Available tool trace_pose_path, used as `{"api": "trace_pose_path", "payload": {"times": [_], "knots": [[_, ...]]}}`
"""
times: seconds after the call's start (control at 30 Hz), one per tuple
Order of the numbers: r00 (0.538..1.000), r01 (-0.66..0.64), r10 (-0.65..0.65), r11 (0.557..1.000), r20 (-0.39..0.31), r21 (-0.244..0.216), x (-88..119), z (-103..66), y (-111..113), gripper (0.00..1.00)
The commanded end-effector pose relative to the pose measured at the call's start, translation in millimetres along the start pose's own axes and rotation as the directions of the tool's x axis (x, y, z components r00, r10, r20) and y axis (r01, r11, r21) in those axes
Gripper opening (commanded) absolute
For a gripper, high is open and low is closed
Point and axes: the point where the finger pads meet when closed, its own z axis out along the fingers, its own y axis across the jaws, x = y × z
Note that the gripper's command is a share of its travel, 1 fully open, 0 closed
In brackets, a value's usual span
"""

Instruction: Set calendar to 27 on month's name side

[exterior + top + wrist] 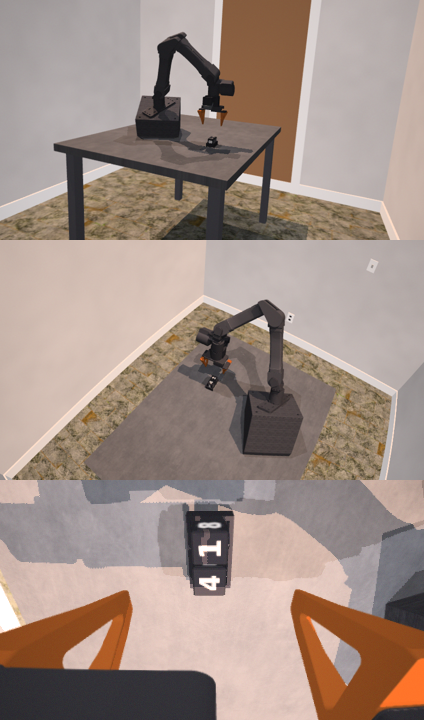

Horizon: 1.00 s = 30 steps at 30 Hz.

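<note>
The small black calendar tray (210, 388) (229, 572) lies on the table, with two black cubes side by side in it. In the wrist view one cube (210, 548) has a white 1 on its top and an 8 on the side at the upper end. The other cube (210, 580) has a 4 on top. These digits lie sideways in that view. The 8 also shows upright on the cube end (210, 141) facing the exterior camera. The side with the month's name cannot be read. My gripper (215, 369) (212, 124) (211, 599) is wide open and empty, above the tray, touching nothing.
The dark box (272, 433) (157, 127) bearing the arm stands on the grey table (166, 424) (119, 148), to the right of the tray in the top view. The arm's shadow falls around the tray. The table's edge lies to the left in that view.
</note>
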Motion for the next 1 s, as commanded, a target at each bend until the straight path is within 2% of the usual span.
{"api": "trace_pose_path", "payload": {"times": [0.0, 0.3, 0.5, 0.57, 0.97], "knots": [[1.000, -0.002, 0.002, 1.000, 0.005, -0.011, -1, -4.0, 2, 1.00], [1.000, -0.002, 0.002, 1.000, 0.005, -0.011, -1, -5.5, 2, 1.00], [1.000, -0.002, 0.002, 1.000, 0.004, -0.011, -1, -21.2, 2, 1.00], [1.000, -0.002, 0.002, 1.000, 0.004, -0.011, -1, -21.2, 2, 1.00], [1.000, -0.002, 0.002, 1.000, 0.004, -0.011, 0, -75.5, 2, 1.00]]}}
